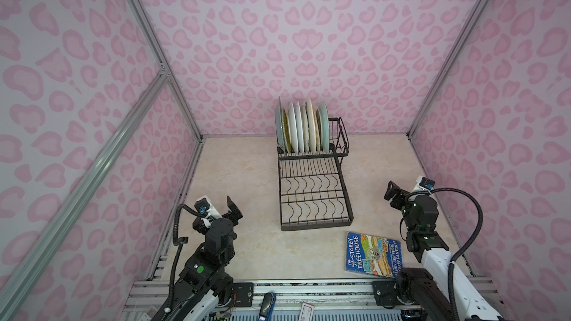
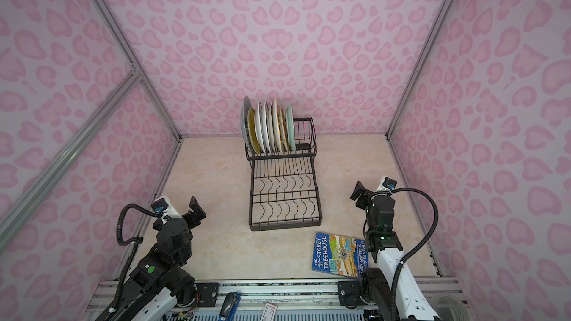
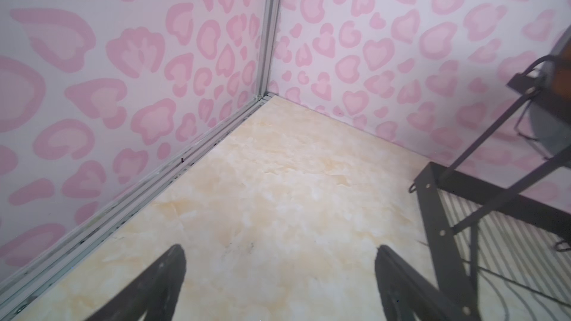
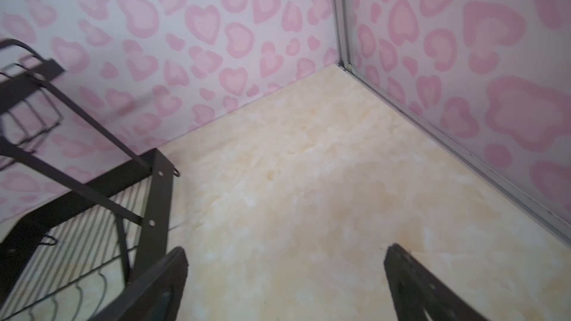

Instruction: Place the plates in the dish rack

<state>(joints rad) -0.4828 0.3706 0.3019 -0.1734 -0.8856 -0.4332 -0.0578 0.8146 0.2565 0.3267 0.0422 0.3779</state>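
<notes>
Several plates (image 1: 301, 128) (image 2: 268, 128) stand on edge, side by side, in the raised slotted basket at the back of the black wire dish rack (image 1: 316, 226) (image 2: 285, 226). The rack's wide lower tray holds nothing. My left gripper (image 1: 233, 208) (image 2: 196, 206) (image 3: 279, 248) hangs open over bare tabletop, left of the rack's front half. My right gripper (image 1: 392, 191) (image 2: 358, 191) (image 4: 286, 248) is open too, empty, to the right of the rack. In the left wrist view a grey plate (image 3: 553, 131) shows beside the rack frame (image 3: 432, 199). The right wrist view shows the rack's corner (image 4: 160, 180).
A blue paperback book (image 1: 372, 254) (image 2: 338, 254) lies flat near the front, just right of the rack's front corner and beside the right arm. Pink-patterned walls close in the table on three sides. A metal rail (image 1: 309, 285) runs along the front edge.
</notes>
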